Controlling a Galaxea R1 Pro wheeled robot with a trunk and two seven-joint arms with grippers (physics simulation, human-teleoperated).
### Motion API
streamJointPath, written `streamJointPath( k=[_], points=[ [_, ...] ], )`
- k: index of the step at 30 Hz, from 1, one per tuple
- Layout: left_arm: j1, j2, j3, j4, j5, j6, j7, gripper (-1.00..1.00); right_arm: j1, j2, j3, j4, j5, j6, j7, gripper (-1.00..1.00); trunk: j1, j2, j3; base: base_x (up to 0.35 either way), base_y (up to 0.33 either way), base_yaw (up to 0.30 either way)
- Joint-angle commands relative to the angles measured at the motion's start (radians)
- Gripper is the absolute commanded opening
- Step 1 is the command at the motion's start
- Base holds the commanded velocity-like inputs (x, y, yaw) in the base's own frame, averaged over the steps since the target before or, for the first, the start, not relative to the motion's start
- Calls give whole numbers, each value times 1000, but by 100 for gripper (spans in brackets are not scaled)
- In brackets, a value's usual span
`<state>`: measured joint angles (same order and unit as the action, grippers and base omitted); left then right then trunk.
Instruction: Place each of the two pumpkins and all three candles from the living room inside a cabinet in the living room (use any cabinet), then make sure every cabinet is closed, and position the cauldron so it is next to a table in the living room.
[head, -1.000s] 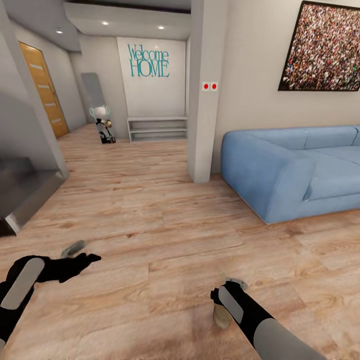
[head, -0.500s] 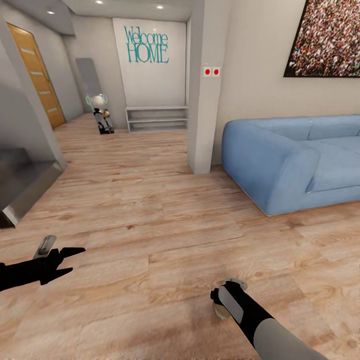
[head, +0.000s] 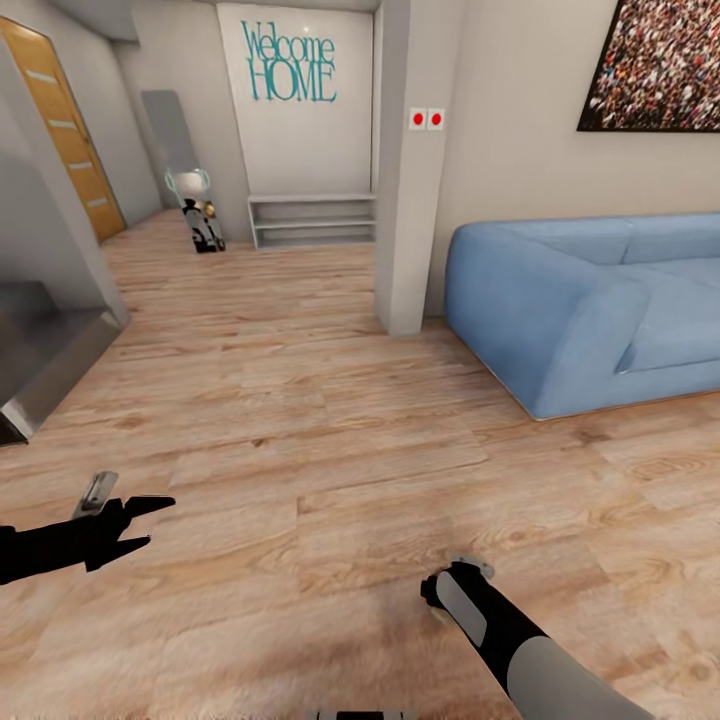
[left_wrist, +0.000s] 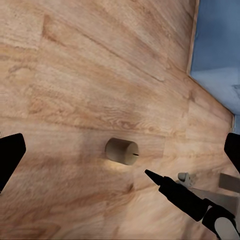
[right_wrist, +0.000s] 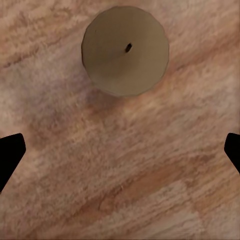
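blue sofa (head: 590, 310), wood floor (head: 300, 420), orange door (head: 60, 140)

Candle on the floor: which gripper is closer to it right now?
Right. The right gripper hangs open directly above the candle. The left gripper is off to the side over bare wooden floor, also open, with the candle well ahead of its fingers.

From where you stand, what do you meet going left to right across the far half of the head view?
Orange door → leaning grey panel → pale grey open shelving → white pillar with two red buttons → blue sofa.
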<state>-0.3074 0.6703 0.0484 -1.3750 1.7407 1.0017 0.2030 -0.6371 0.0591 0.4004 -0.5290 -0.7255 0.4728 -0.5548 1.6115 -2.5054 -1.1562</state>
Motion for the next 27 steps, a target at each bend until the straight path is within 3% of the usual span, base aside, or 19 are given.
streamJointPath(
  k=[1,10,27],
  points=[
    [-1,0,0,0,11,3,10,100,-1,-1,6,-2,-8,3,-8,100,0,-1,-5,0,0,0],
    [-1,0,-1,2,11,3,10,100,-1,-1,5,-3,-8,4,-8,100,4,-3,-40,0,0,0],
    [-1,0,-7,2,11,2,10,100,-1,-2,5,-3,-8,-3,-8,100,4,-3,-40,50,0,0]
  ],
)
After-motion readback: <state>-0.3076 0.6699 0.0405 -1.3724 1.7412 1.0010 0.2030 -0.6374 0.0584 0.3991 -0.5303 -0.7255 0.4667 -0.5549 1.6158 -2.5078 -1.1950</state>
